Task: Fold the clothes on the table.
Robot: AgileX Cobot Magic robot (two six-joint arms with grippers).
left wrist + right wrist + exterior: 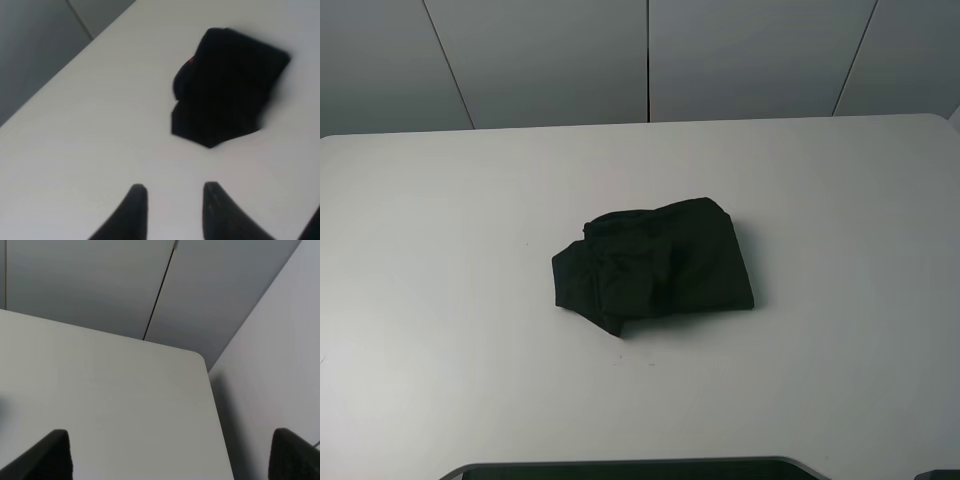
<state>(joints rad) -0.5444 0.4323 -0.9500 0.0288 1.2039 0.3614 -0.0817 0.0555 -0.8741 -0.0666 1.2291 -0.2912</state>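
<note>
The clothes (655,265) lie as a compact, folded black bundle near the middle of the white table (440,250). Neither arm shows in the exterior high view. In the left wrist view the bundle (225,85) is blurred, with a speck of red at one edge. My left gripper (172,192) hovers short of it over bare table (100,125), open, with nothing between its dark fingers (135,210). My right gripper (170,450) is open wide over bare table (100,390), away from the clothes, and only its fingertips (50,455) show.
Grey wall panels (650,60) stand behind the table's far edge. The right wrist view shows a rounded table corner (197,357) with a light wall (270,365) beside it. A dark rounded edge (630,468) runs along the near side in the exterior high view.
</note>
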